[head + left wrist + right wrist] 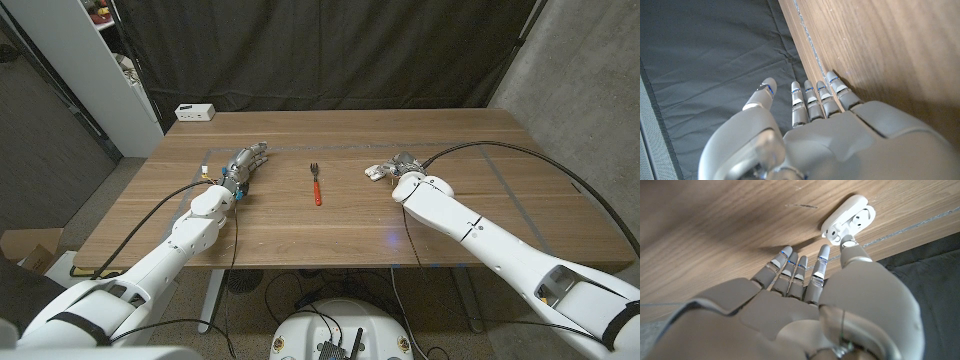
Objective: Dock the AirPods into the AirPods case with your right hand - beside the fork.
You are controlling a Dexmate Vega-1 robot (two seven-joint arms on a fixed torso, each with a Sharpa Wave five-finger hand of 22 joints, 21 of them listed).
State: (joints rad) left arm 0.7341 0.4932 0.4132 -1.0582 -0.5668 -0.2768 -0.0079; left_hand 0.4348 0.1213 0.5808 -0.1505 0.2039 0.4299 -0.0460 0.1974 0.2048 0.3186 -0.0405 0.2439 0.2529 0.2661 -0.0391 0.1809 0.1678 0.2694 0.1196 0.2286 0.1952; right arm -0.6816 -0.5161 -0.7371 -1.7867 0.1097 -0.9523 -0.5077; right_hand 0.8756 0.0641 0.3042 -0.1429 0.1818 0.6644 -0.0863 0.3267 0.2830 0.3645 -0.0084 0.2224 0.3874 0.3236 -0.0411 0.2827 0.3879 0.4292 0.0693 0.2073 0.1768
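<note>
The white AirPods case (847, 217) lies open on the wooden table (480, 150), right of the fork (316, 184), whose handle is red. In the head view the case (376, 172) shows just off the fingertips of my right hand (402, 167). The right wrist view has my right hand (805, 295) stretched out with fingers straight, and its thumb tip (847, 245) is at the case's near edge. White earbud stems seem to sit in the case body. My left hand (243, 166) lies left of the fork with straight fingers (812, 97) and nothing in it.
A small white box (196, 112) stands at the table's back left corner. A black curtain (330, 50) hangs behind the table, and a white shelf (90, 60) stands at the left. Bare wood lies between the fork and my left hand.
</note>
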